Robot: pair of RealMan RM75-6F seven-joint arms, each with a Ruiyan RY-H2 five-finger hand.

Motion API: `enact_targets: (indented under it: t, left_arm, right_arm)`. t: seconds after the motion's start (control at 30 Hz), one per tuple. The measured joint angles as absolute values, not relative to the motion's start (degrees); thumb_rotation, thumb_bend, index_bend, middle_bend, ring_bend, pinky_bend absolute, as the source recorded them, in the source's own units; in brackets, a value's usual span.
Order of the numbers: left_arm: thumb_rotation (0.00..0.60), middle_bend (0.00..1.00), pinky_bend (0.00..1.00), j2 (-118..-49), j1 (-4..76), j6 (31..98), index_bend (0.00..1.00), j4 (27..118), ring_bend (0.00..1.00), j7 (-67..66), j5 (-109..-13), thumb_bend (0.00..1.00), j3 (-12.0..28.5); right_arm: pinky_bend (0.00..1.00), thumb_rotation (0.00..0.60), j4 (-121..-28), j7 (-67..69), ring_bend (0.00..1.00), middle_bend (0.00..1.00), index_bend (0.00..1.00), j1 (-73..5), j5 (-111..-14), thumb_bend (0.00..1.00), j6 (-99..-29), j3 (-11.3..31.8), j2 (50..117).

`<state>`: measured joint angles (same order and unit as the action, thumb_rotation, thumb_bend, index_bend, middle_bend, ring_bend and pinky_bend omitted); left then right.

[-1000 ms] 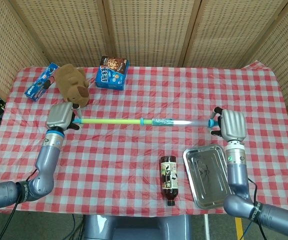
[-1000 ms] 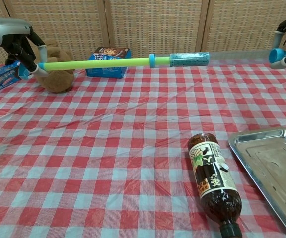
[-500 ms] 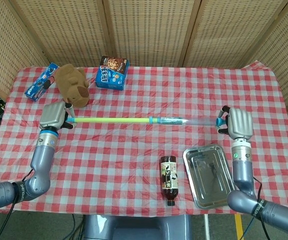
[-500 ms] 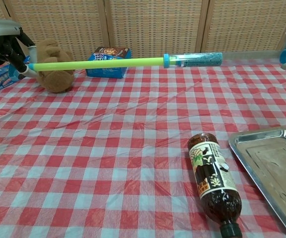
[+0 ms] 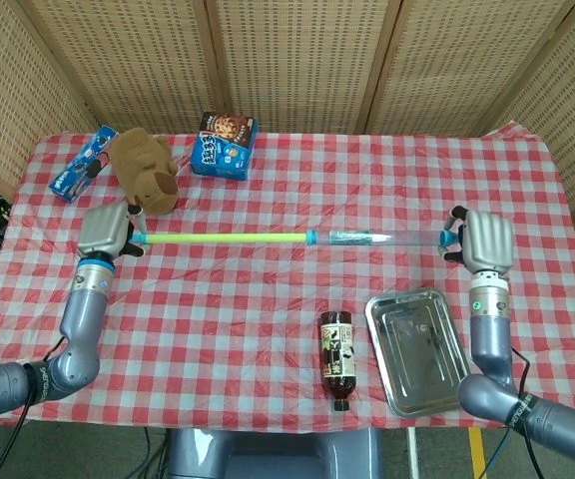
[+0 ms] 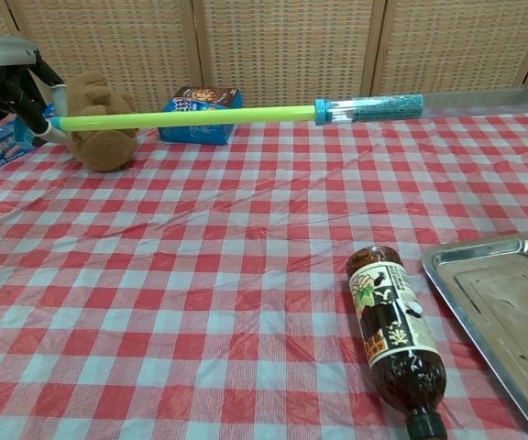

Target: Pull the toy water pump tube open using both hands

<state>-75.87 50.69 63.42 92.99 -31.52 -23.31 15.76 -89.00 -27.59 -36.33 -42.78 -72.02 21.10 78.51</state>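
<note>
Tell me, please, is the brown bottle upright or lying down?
Lying down: the brown bottle rests on its side on the tablecloth.

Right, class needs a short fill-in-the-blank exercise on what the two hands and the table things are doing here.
1. The left hand holds the tube's ____ rod end.
2. The right hand holds the toy water pump tube by its ____ barrel end.
3. The brown bottle lies left of the metal ____.
4. The plush toy sits on the ____ tablecloth.

Missing words: green; clear; tray; checked
</note>
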Motion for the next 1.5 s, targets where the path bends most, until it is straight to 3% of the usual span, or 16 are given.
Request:
enact_targets:
  t: [0.13,0.2,0.27,0.33,0.43,0.6,0.8,0.87,0.97,1.07,1.33,1.5]
  left_arm:
    - [0.6,0.85,0.68,-76.1,50.7,63.3,0.84,92.5,0.82,-31.9,-23.5,0.56,15.5]
    - [0.6,0.76,0.59,-75.9,50.5,62.8,0.75,92.5,0.75,-32.1,-23.6,0.53,15.2]
    - [0.6,0.62,0.46,-75.5,50.4,62.0,0.6,92.6,0.65,-32.4,-23.4,0.49,14.9]
    - [0.6,0.51,0.4,-75.0,50.4,61.0,0.53,92.9,0.56,-32.8,-22.7,0.47,14.5]
    - [0.6,0.43,0.39,-74.4,50.2,60.0,0.49,93.1,0.5,-32.7,-22.3,0.45,14.2]
    - [0.6,0.4,0.39,-74.1,49.8,59.1,0.49,93.1,0.47,-31.8,-22.7,0.45,13.9]
    - [0.6,0.29,0.31,-73.9,49.6,58.8,0.46,93.4,0.37,-30.9,-23.6,0.45,13.9]
    - [0.6,0.16,0.18,-73.7,49.5,58.6,0.37,93.6,0.22,-30.7,-24.1,0.41,13.7]
    - [0.6,0.01,0.04,-73.4,49.2,58.2,0.18,94.1,0.03,-30.4,-25.0,0.35,13.3]
    - [0.6,0.0,0.0,-73.1,48.7,58.2,0.08,94.6,0.0,-29.7,-26.2,0.31,12.9]
    - [0.6,0.0,0.0,-72.5,45.3,60.9,0.02,97.4,0.0,-24.3,-33.6,0.26,12.5]
    - [0.6,0.0,0.0,-72.0,40.3,67.2,0.01,100.6,0.0,-20.4,-43.6,0.24,10.1]
  right_arm:
    - [0.62,0.6,-88.0,-27.4,1.0,1.0,0.6,-36.4,-43.0,0.4,-71.6,20.8,78.9]
    - [0.57,0.6,-87.3,-27.3,0.98,1.0,0.55,-36.3,-43.4,0.36,-71.3,20.3,79.2]
    - [0.48,0.6,-86.5,-27.3,0.95,1.0,0.49,-36.3,-43.7,0.31,-71.0,19.9,79.5]
    - [0.41,0.6,-85.5,-27.2,0.93,1.0,0.47,-36.2,-43.8,0.27,-70.8,19.5,80.1]
    - [0.3,0.6,-84.5,-26.9,0.9,1.0,0.47,-36.1,-43.7,0.2,-70.6,19.3,80.9]
    - [0.14,0.6,-83.8,-26.3,0.81,0.97,0.46,-35.8,-43.4,0.15,-70.2,19.2,81.7]
    - [0.04,0.6,-85.3,-25.6,0.49,0.57,0.4,-35.4,-43.1,0.13,-68.5,19.2,80.9]
    - [0.01,0.6,-85.8,-25.3,0.31,0.37,0.3,-35.2,-43.2,0.13,-67.7,18.9,80.4]
    - [0.0,0.6,-86.6,-25.2,0.11,0.17,0.19,-34.8,-43.1,0.12,-66.5,18.2,79.5]
    - [0.0,0.6,-87.1,-24.4,0.01,0.04,0.11,-34.4,-43.6,0.1,-65.9,17.6,78.9]
    - [0.0,0.6,-89.0,-20.6,0.0,0.0,0.03,-31.9,-48.2,0.1,-67.6,16.3,77.5]
    - [0.0,0.6,-91.7,-15.9,0.0,0.0,0.0,-28.1,-56.2,0.1,-72.6,14.1,76.4]
